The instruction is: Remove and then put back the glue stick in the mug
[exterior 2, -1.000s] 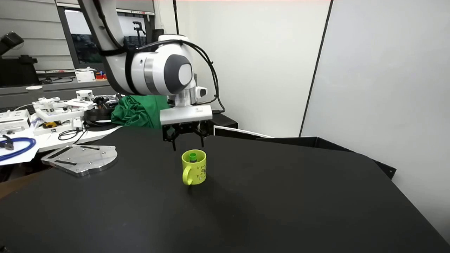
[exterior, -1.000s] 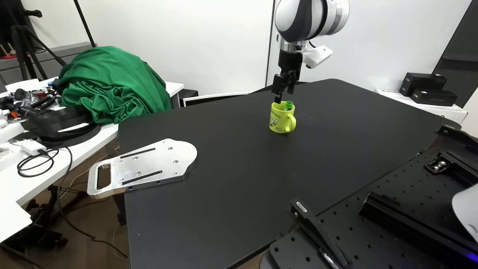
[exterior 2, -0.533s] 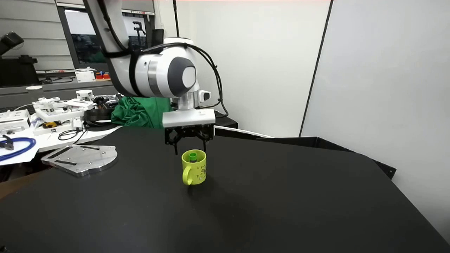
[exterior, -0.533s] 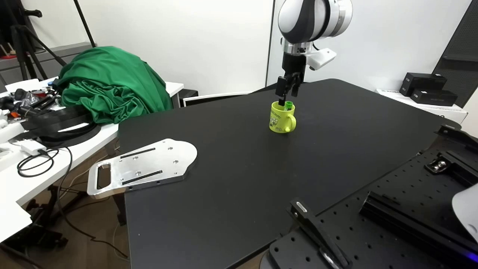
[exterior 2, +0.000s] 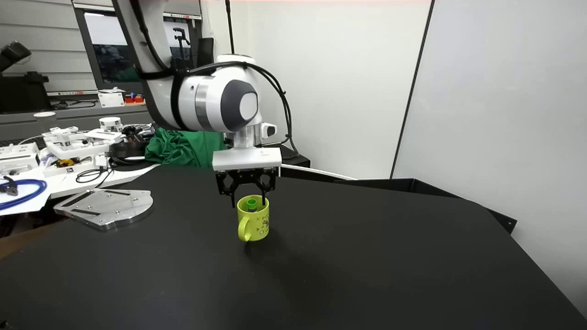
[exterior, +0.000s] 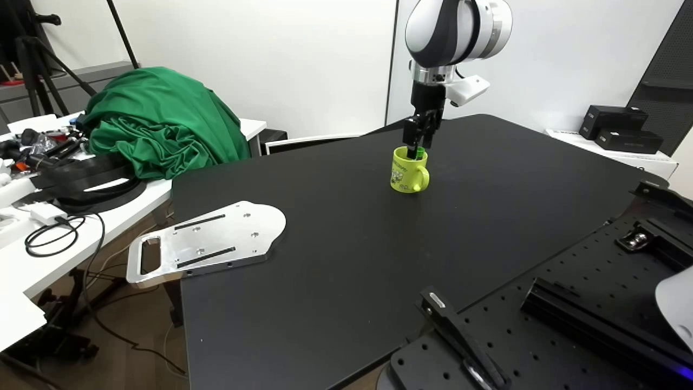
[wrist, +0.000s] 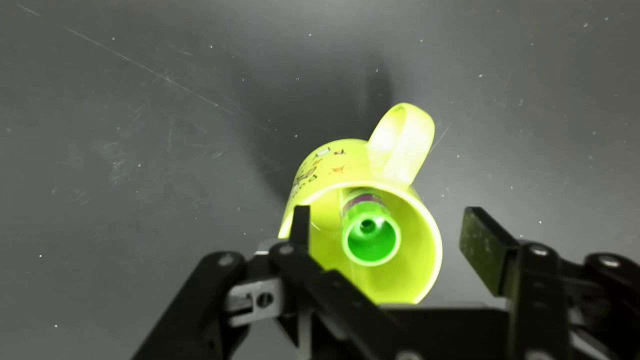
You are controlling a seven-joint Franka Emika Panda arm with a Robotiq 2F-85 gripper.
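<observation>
The lime-green mug [exterior: 403, 177] stands upright on the black table in both exterior views [exterior 2: 257, 228], and its handle shows in the wrist view [wrist: 402, 142]. The glue stick stands in the mug, leaning slightly; its bright green end [wrist: 371, 243] faces up and also shows in both exterior views [exterior: 420, 151] [exterior 2: 251, 205]. My gripper [exterior 2: 248, 204] is open and points down at the mug's mouth. In the wrist view the glue stick lies between the fingers [wrist: 385, 227], touching neither. The left finger overlaps the mug's rim; the right finger appears outside it. Contact with the rim cannot be told.
A flat silver-white board [exterior: 227, 238] lies at the table's edge, also in an exterior view [exterior 2: 107, 206]. A green cloth heap [exterior: 162, 124] and cluttered white side table stand beyond it. A black perforated base with brackets [exterior: 460, 336] borders the table. A white wall stands behind.
My gripper has come down to the mug's rim and shifted slightly to the right in both exterior views, staying open. The mug and glue stick have not moved.
</observation>
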